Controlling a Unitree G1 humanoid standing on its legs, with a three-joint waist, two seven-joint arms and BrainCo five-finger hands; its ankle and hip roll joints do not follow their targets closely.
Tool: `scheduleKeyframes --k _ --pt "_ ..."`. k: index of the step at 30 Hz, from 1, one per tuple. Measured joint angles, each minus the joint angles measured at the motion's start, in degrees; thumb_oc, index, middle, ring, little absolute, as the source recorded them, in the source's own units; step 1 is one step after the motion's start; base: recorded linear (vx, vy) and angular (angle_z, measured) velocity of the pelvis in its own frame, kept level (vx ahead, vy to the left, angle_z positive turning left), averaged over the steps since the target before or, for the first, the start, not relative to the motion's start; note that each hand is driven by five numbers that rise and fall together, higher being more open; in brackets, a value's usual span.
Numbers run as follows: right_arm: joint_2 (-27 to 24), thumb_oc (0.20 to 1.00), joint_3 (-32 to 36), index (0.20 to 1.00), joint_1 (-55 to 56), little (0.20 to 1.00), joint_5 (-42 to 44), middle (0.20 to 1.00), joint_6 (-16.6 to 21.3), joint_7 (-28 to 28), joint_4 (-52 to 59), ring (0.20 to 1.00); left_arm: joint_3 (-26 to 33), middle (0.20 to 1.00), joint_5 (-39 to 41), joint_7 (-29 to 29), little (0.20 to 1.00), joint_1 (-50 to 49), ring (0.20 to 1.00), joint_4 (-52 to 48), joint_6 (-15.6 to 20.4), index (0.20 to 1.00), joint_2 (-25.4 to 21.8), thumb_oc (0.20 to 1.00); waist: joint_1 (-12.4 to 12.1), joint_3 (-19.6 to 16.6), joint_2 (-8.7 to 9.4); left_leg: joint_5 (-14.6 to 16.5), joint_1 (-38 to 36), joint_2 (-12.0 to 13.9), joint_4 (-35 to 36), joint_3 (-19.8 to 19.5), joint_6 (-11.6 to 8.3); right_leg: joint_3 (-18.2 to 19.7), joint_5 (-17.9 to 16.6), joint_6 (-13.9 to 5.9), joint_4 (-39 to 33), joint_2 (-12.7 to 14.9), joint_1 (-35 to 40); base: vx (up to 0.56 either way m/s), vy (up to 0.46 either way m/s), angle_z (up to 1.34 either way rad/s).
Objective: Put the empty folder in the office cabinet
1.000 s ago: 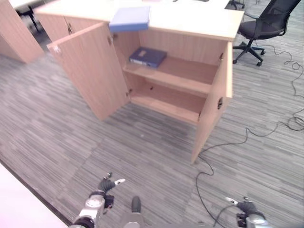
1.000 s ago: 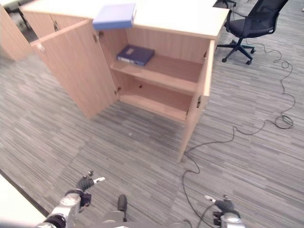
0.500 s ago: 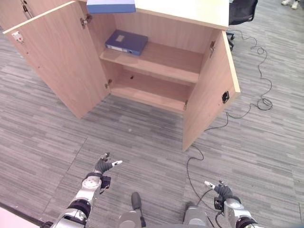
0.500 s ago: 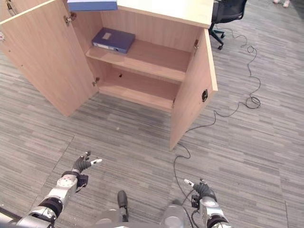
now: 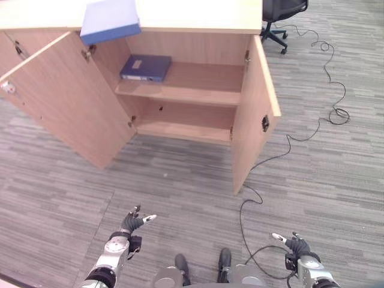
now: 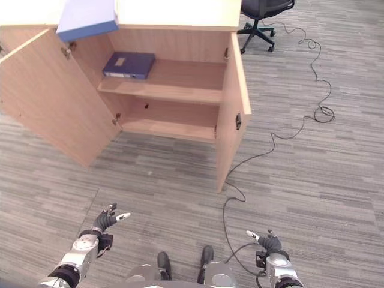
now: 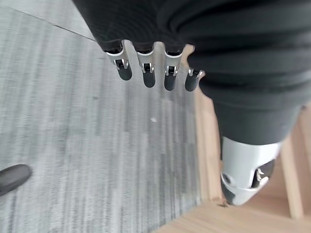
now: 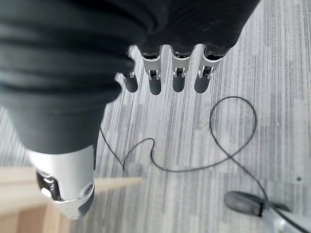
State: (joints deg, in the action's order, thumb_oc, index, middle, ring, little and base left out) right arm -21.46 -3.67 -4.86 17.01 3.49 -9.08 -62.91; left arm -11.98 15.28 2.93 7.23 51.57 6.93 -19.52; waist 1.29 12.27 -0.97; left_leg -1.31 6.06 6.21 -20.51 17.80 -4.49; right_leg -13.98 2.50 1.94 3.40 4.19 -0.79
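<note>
Both hands, left and right, hang open and empty; light-blue flat folder overhanging the pale wooden cabinet top could slip if nudged.

Open wooden cabinet: dark blue folder on upper shelf, left; light blue folder on top, overhanging left front; black office chair behind right.

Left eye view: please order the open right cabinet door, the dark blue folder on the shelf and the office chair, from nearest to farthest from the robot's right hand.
From the right hand:
1. Right cabinet door, standing open, ahead and slightly left.
2. Dark blue folder, on the upper shelf's left part.
3. Office chair, behind the cabinet's right end.
</note>
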Motion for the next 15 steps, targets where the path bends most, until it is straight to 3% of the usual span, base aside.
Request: scheduleKeyframes --k 2,6,7,10,11,12,15 --pt "-1.2 1.000 -0.1 1.000 0.4 1.000 0.0 1.000 0.0 -0.1 -0.2 1.000 0.0 1.000 0.0 0.0 1.000 -0.6 1.000 0.6 0.0 1.000 1.1 1.000 0.7 -0.3 -1.57 0.1 1.8 2.6 -4.6 -3.8 -0.93 2.7 -0.4 1.88 -0.9 -1.6 2.1 0.15 0.051 -0.61" --pt "-1.3 1.000 -0.2 1.000 0.1 1.000 0.0 1.000 -0.3 -0.1 -0.4 1.000 0.0 1.000 0.1 0.1 1.000 -0.3 1.000 0.2 0.2 1.000 1.6 1.000 1.5 -0.2 -1.37 -0.8 1.4 4.6 3.6 -5.9 -2.16 5.6 -0.9 2.36 -2.2 -2.6 2.9 0.23 0.151 -0.51" --pt "-1.6 1.000 -0.2 1.000 0.3 1.000 0.0 1.000 -0.5 -0.2 -0.9 1.000 0.1 1.000 0.1 0.1 1.000 -0.2 1.000 0.2 0.2 1.000 1.6 1.000 1.4 -0.2 -1.30 -2.2 -0.1 5.5 13.4 -8.4 -4.27 7.4 -0.7 1.97 -3.2 -3.4 4.0 0.24 0.190 -0.50" --pt "-2.4 1.000 -0.2 1.000 0.5 1.000 0.0 1.000 -0.5 -0.4 -1.0 1.000 -0.3 1.000 0.1 0.1 1.000 -0.1 1.000 0.9 0.2 1.000 1.7 1.000 1.2 0.6 -1.33 -4.3 -1.1 6.1 22.1 -14.0 -5.89 8.3 -0.2 1.73 -2.8 -4.0 5.2 0.18 0.140 -0.30" --pt "-2.7 1.000 -0.1 1.000 0.2 1.000 0.0 1.000 -0.4 -0.4 -1.0 1.000 -0.4 1.000 0.2 0.1 1.000 0.0 1.000 1.2 0.3 1.000 1.7 1.000 1.4 0.8 -1.68 -5.2 -0.2 6.3 22.5 -15.7 -6.50 8.8 0.1 1.53 -3.1 -3.9 5.9 0.18 0.135 -0.39" --pt "-3.4 1.000 0.0 1.000 -0.6 1.000 0.1 1.000 -0.4 -0.6 -1.5 1.000 -1.5 1.000 0.2 0.2 1.000 0.4 1.000 2.4 0.4 1.000 1.7 1.000 1.0 1.9 -3.01 -7.2 1.7 6.2 23.2 -20.6 -6.72 10.2 1.3 1.12 -2.7 -3.8 6.5 0.24 0.199 -0.41" --pt "-3.4 1.000 0.0 1.000 -1.8 1.000 0.3 1.000 -0.4 -1.0 -2.5 1.000 -1.6 1.000 1.2 0.3 1.000 1.2 1.000 3.0 0.4 1.000 1.6 1.000 1.0 5.5 -4.06 -7.3 6.6 6.1 22.3 -24.1 -6.71 12.1 5.3 -1.94 0.1 -1.2 6.9 0.33 0.266 -0.30"
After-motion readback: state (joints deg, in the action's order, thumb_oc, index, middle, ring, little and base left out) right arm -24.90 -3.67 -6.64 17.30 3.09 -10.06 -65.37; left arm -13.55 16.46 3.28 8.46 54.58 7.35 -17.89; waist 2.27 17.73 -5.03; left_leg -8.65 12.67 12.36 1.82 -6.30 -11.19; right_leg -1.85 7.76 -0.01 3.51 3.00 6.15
